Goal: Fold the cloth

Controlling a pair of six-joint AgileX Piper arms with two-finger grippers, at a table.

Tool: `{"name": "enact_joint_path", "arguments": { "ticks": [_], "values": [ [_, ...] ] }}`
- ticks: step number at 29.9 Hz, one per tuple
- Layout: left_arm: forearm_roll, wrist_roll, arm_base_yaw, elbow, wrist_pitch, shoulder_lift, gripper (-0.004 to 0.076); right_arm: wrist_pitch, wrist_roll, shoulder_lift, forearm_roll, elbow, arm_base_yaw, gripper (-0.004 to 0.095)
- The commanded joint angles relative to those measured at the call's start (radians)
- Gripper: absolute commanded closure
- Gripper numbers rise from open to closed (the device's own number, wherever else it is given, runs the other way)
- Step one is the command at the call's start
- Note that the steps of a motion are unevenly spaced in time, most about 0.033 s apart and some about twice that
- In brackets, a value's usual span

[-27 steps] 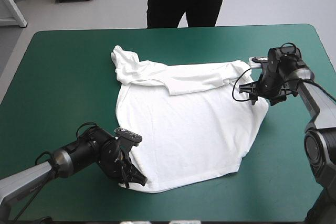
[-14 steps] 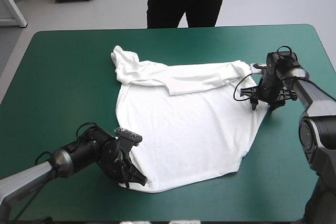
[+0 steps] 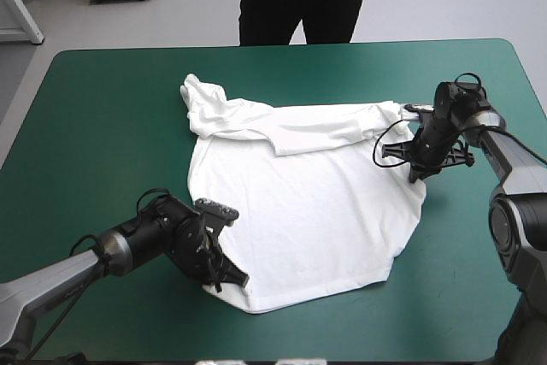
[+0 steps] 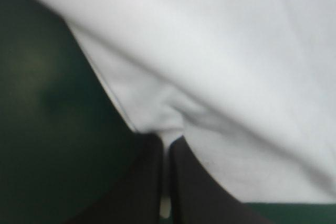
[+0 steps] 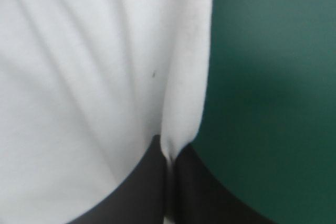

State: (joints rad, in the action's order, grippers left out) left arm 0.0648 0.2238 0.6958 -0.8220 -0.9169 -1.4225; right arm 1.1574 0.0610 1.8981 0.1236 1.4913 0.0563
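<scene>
A table [image 3: 128, 50] with rounded corners fills most of the high view, its far edge near the top. A teal-green cover [image 3: 94, 134] lies flat and smooth over it, out to the edges.

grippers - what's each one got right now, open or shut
Left gripper: shut on the T-shirt, at its near left corner.
Right gripper: shut on the T-shirt, at its right edge.
</scene>
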Motion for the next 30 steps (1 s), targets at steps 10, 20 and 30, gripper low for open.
{"name": "enact_joint_path", "arguments": {
  "ticks": [10, 20, 30],
  "values": [
    [-0.04, -0.157, -0.236, -0.591, -0.082, 0.045, 0.0733, 0.029, -0.034, -0.44, 0.043, 0.064, -0.005, 0.0925],
    [-0.1, -0.224, -0.252, -1.149, -0.145, 0.047, 0.0733, 0.081, -0.061, -0.544, 0.123, 0.397, -0.005, 0.0925],
    [-0.096, -0.299, -0.252, -1.62, -0.061, 0.047, 0.0733, 0.09, -0.111, -0.544, 0.264, 0.757, -0.005, 0.0925]
  ]
}}
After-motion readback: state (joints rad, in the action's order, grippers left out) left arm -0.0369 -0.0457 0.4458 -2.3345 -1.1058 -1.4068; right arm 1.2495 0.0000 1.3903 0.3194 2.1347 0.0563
